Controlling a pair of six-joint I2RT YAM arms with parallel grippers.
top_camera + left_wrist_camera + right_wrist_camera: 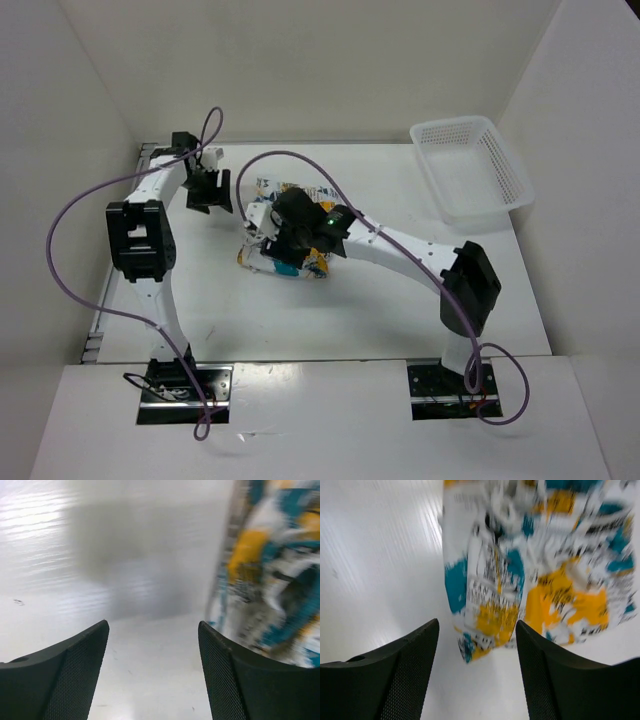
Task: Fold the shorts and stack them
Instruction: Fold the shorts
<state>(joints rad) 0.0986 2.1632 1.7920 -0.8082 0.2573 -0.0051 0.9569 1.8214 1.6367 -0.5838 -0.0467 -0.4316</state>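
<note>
The shorts [264, 259], white with teal, yellow-orange and black print, lie bunched in a small heap near the middle of the white table [340, 315]. My right gripper [280, 240] hangs well above the heap, open and empty. In the right wrist view the shorts [540, 555] lie ahead of the open gripper [476, 627], with a fabric corner showing between the fingers. My left gripper [212, 200] is open and empty, left of the heap. In the left wrist view the gripper [152, 630] is over bare table and the shorts [265, 570] are blurred at the right.
A white plastic lattice basket [452, 127] stands at the table's far right corner. White walls close the table in at the back and both sides. Purple cables loop from both arms.
</note>
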